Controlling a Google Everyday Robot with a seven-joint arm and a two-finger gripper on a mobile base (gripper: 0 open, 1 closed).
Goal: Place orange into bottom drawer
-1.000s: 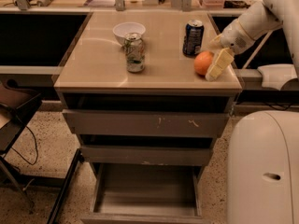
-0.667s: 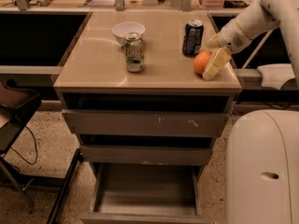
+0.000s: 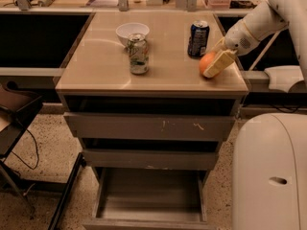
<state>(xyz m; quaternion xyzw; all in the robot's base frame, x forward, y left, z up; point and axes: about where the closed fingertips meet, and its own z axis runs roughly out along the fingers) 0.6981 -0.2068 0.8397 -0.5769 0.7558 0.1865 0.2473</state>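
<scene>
The orange (image 3: 206, 61) sits near the right front corner of the cabinet top (image 3: 105, 61). My gripper (image 3: 213, 63) reaches in from the right and is closing around the orange, with one pale finger (image 3: 217, 63) across its right front side; the other finger is hidden behind the fruit. The bottom drawer (image 3: 148, 193) is pulled out below, its flat grey floor bare.
A blue soda can (image 3: 198, 38) stands just behind the orange. A silver-green can (image 3: 138, 53) and a white bowl (image 3: 132, 31) are mid-top. The two upper drawers (image 3: 148, 127) stick out slightly. My white base (image 3: 271, 176) is at the lower right, and a dark chair (image 3: 14, 114) at the left.
The gripper has begun to close around the orange. Nothing else has moved.
</scene>
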